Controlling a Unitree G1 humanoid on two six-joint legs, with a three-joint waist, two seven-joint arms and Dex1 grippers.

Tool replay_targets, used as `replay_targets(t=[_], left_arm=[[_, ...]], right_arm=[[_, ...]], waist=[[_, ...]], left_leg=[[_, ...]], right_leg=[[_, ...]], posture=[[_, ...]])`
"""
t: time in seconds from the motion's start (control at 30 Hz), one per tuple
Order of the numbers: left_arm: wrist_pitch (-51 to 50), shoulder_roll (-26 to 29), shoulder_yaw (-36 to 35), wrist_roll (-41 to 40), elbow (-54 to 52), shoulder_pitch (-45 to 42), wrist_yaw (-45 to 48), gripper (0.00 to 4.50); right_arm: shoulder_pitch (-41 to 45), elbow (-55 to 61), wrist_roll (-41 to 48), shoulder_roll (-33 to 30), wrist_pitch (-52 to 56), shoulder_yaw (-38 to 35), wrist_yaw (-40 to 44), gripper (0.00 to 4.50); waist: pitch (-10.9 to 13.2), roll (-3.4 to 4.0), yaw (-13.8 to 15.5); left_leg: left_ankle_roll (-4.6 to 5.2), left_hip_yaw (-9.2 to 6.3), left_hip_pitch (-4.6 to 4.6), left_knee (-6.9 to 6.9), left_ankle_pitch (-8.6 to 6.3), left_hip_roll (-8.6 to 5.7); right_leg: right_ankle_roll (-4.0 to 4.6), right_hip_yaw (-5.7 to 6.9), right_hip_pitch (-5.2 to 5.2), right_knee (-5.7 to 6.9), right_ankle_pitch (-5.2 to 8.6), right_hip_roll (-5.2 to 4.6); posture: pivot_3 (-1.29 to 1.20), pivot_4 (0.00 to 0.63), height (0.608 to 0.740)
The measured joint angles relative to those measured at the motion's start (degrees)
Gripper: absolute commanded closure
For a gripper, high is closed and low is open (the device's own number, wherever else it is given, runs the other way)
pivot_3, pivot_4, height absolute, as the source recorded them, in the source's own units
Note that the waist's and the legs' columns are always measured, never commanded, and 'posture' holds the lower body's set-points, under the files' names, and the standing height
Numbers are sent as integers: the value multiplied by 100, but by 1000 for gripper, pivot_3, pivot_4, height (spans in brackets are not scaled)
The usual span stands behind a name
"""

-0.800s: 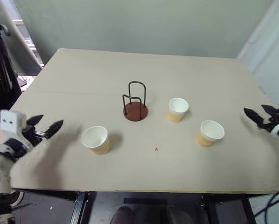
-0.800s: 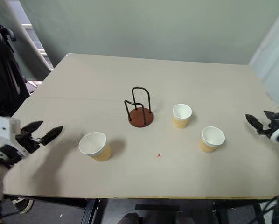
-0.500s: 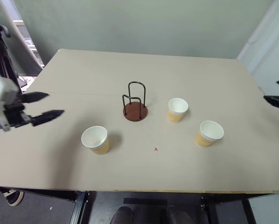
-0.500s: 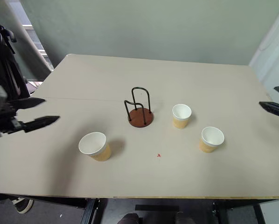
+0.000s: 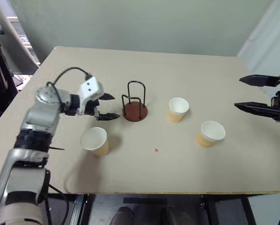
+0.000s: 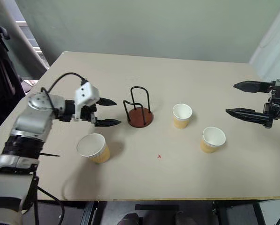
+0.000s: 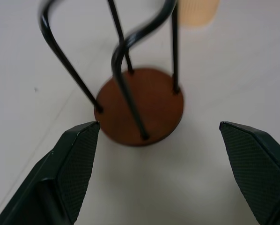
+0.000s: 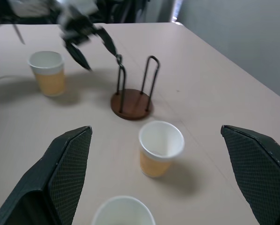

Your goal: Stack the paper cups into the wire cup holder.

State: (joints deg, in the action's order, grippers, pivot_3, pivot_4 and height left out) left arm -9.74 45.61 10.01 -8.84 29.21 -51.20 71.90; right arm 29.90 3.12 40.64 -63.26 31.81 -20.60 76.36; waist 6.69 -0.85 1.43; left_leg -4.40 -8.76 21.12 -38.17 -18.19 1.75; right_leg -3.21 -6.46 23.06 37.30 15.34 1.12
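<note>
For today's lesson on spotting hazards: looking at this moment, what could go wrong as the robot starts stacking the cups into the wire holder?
1. The open left claw hovers right beside the wire cup holder; a small push might tip or slide the light stand.
2. The nearest paper cup stands just below the left arm and could be knocked over.
3. The other two cups stand close together, so the open right claw may bump one while reaching for the other.

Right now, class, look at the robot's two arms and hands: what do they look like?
The left arm is built of silver-grey metal segments with darker joints, and a thin black cable loops above its wrist. A white boxy block sits just behind the left hand. Both hands have two black, pointed fingers with a fine cross-hatched texture on the inner faces. The right hand's fingers only look longer because they are nearer the eye cameras.
</note>
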Motion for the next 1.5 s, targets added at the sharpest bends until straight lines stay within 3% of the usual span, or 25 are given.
replay_targets(t=[0.33, 0.6, 0.7, 1.03, 1.37, 1.5], left_arm=[[777, -1012, 45, 650, 1353, -646, -470, 114], [956, -1377, -16, 836, 1860, -914, -1037, 114], [1003, -1422, -15, 941, 1948, -945, -1178, 720], [1047, -1511, -70, 1003, 2051, -974, -1244, 4424], [1081, -1464, -340, 758, 1945, -1032, -929, 4469], [568, -1337, -458, 266, 997, -963, -221, 4469]], right_arm=[[-629, 623, 276, -23, 354, -564, -372, 0], [-1000, 733, 297, -35, 373, -809, -531, 0], [-1054, 838, 308, -34, 378, -812, -619, 0], [-1101, 869, 312, -32, 375, -814, -780, 0], [-1098, 861, 307, -28, 358, -797, -842, 0], [-1054, 853, 304, -28, 355, -771, -848, 0]], waist=[[0, 0, 93], [0, 0, 113], [0, 1, 116], [0, 1, 188], [-1, 1, 197], [-1, 1, 202]], left_leg=[[62, 3, 15, -43, 1, -12], [75, 28, 16, -87, -6, -17], [75, 41, 15, -88, -6, -17], [76, 41, 16, -92, -7, -19], [76, 43, 18, -95, -7, -20], [76, 41, 25, -97, -7, -70]], right_leg=[[-76, -4, -16, -39, -37, -32], [-90, -11, -18, -37, -39, -26], [-91, -11, -18, -35, -39, -24], [-94, -11, -18, -35, -38, -23], [-96, -11, -16, -33, -38, -23], [-97, -10, -12, -30, -38, -24]], posture=[[0, 150, 740], [0, 150, 740], [0, 150, 740], [0, 150, 740], [0, 150, 740], [0, 150, 740]])
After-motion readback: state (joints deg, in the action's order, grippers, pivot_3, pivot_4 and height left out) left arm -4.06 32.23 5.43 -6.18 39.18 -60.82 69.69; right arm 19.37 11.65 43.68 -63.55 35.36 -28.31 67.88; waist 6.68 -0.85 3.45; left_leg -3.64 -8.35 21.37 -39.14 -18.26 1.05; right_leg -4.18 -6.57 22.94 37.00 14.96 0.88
